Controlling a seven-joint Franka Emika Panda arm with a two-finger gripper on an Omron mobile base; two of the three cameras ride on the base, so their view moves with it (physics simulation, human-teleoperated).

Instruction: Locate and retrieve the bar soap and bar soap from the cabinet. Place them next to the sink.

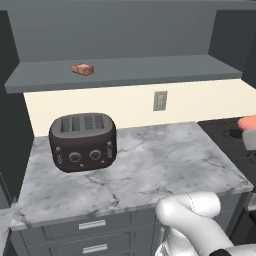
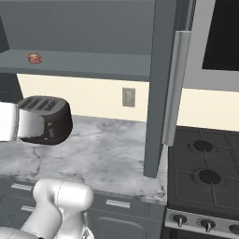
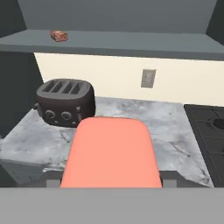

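Close before the hand camera, the flat coral-pink bar soap (image 3: 111,153) sits in my gripper (image 3: 111,183), which is shut on it; its fingertips are hidden behind the bar. From the left base the same pink soap (image 1: 248,122) shows at the right edge, above the stove. The blockier reddish-brown bar soap (image 1: 82,69) (image 2: 34,58) (image 3: 58,35) lies on the left part of the shelf board of the dark slate-grey cabinet (image 1: 130,75) (image 2: 88,63) (image 3: 131,43). The sink is out of view.
A dark four-slot toaster (image 1: 83,141) (image 2: 44,119) (image 3: 65,102) stands on the marble counter (image 1: 150,165). The open cabinet door (image 2: 161,93) hangs beside a black gas stove (image 2: 205,163). Grey drawers (image 1: 92,225) run under the counter edge.
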